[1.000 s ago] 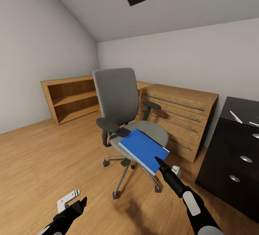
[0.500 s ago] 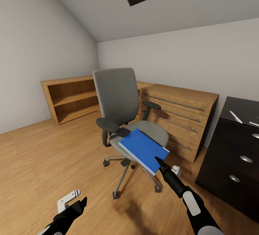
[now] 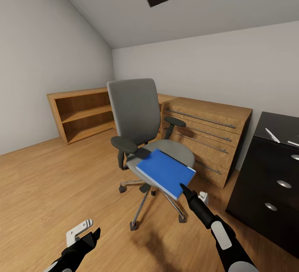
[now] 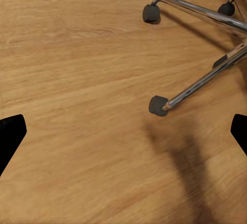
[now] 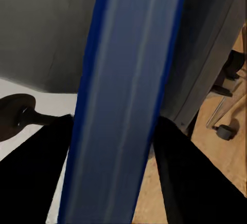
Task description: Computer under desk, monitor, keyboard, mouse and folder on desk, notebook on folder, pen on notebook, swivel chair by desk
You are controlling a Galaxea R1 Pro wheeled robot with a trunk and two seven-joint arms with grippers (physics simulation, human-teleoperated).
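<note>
The grey swivel chair (image 3: 135, 110) stands mid-room on the wooden floor. A blue folder (image 3: 164, 171) lies tilted over the front of its seat, its near corner pinched by my right gripper (image 3: 182, 186), which is shut on it. In the right wrist view the folder's edge (image 5: 128, 95) runs between the two dark fingers (image 5: 36, 172). My left gripper (image 3: 89, 232) hangs low over the floor to the chair's left, open and holding nothing. In the left wrist view its fingertips (image 4: 10, 136) stand wide apart over bare floor.
A wooden chest of drawers (image 3: 207, 134) stands behind the chair, an open wooden bookshelf (image 3: 81, 114) along the back left wall, and a black cabinet (image 3: 270, 180) at the right with small white items (image 3: 273, 135) on top. The chair's chrome legs and castors (image 4: 158, 106) spread nearby.
The folder has shifted slightly, its near corner a little higher in view as it tilts in my right gripper. The left arm and the chair have not moved.
</note>
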